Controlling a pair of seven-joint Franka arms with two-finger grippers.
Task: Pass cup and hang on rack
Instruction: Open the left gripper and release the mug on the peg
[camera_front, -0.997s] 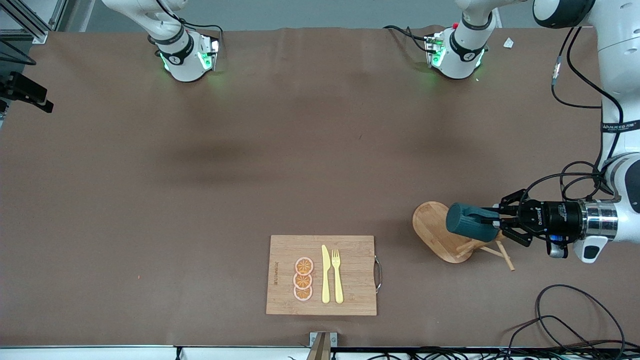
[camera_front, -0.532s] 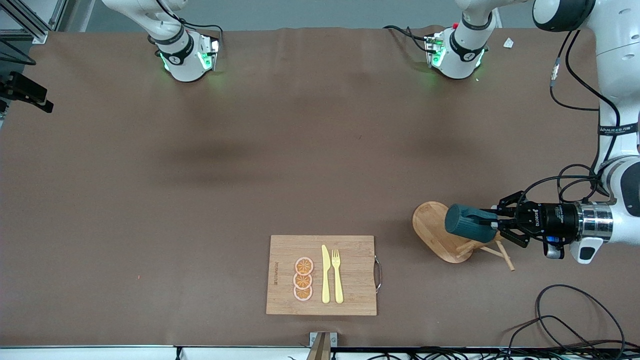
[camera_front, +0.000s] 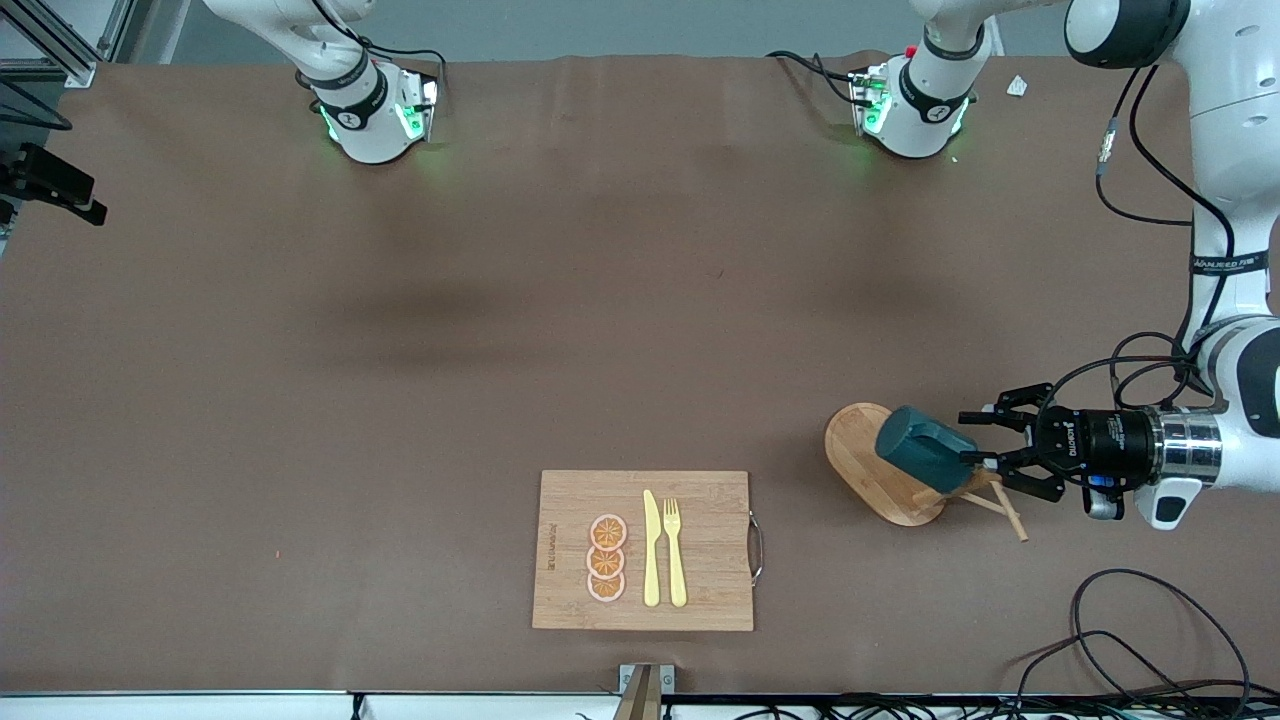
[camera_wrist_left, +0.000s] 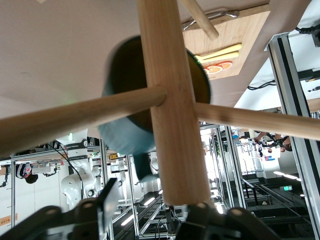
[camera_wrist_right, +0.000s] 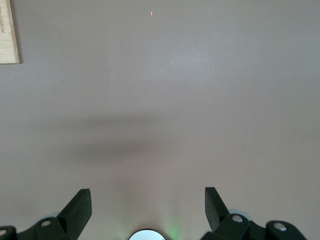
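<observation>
The cup (camera_front: 922, 448), rigid, light, probably slick-glazed, hangs tilted on the rack (camera_front: 885, 476) near the surface's left-arm end; left pincer (camera_front: 985, 447) spread, released. Left wrist: cup (camera_wrist_left: 125, 127) on a peg, best gripped by its wall. Right wrist: right pincer (camera_wrist_right: 148, 205) open, waiting.

White arms (camera_front: 1235, 120) — green-lit bases (camera_front: 375, 120), black cables, black gripper (camera_front: 985, 445).

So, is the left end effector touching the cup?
Cannot tell. Front view: left end effector open beside the cup, one fingertip meeting its outline; no plain gap.
</observation>
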